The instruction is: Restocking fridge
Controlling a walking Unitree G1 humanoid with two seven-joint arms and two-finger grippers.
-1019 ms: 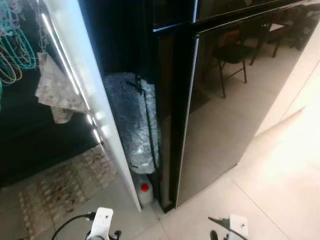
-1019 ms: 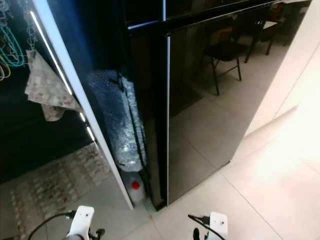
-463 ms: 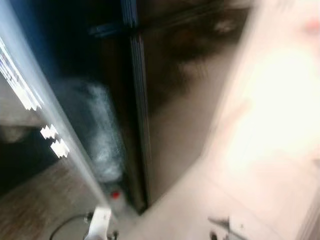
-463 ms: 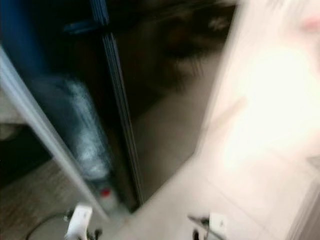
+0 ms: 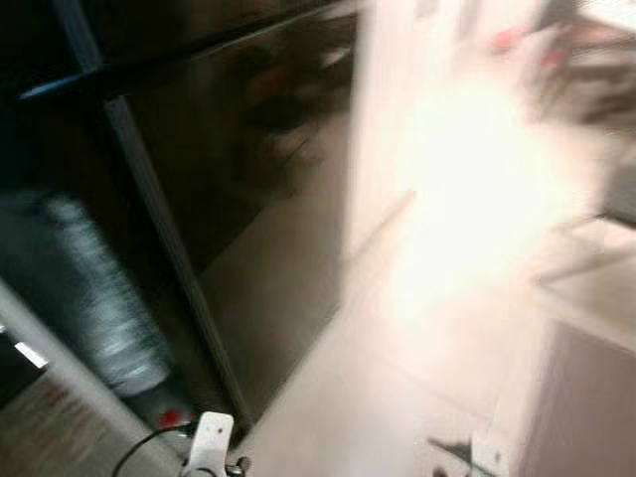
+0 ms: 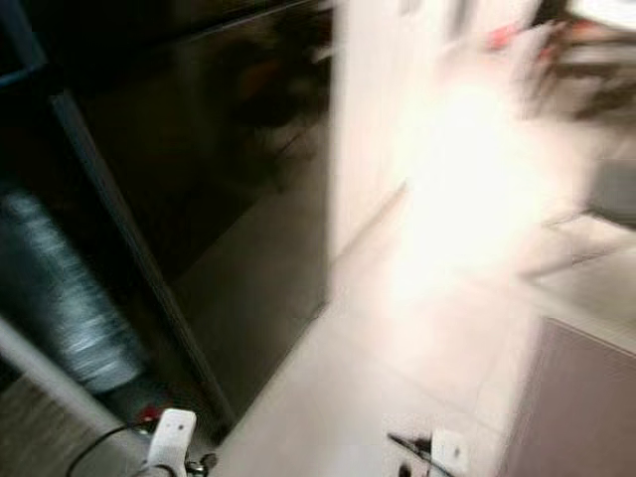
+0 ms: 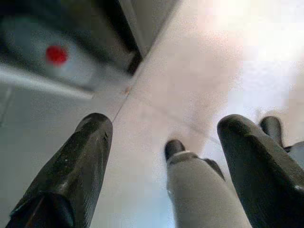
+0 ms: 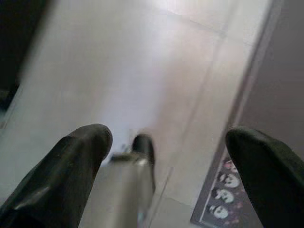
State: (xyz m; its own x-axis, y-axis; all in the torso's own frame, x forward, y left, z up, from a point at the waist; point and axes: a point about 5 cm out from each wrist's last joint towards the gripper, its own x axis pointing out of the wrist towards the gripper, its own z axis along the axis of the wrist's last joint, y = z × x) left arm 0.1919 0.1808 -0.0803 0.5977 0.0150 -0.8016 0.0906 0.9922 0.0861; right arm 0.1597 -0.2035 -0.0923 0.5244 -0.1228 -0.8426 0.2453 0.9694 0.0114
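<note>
The black fridge [image 5: 248,179] stands ahead on the left, its glossy door closed and reflecting the room; the head views are blurred. Both arms hang low, their wrists at the bottom edge of the head views. In the left wrist view my left gripper [image 7: 164,126] points down at the tiled floor, open, with nothing between its fingers. In the right wrist view my right gripper [image 8: 168,137] is also open and empty above the floor. My own legs and feet show between the fingers.
A roll of bubble wrap [image 5: 104,298] leans in the gap left of the fridge, with a red-capped bottle [image 7: 57,59] on the floor below. A white wall [image 5: 383,109] stands right of the fridge. A grey mat with a patterned edge is on the floor at the right.
The camera has swung to the right: the fridge and bubble wrap have slid to the left of the picture and a floor mat has come in at the right. Both arms still hang.
</note>
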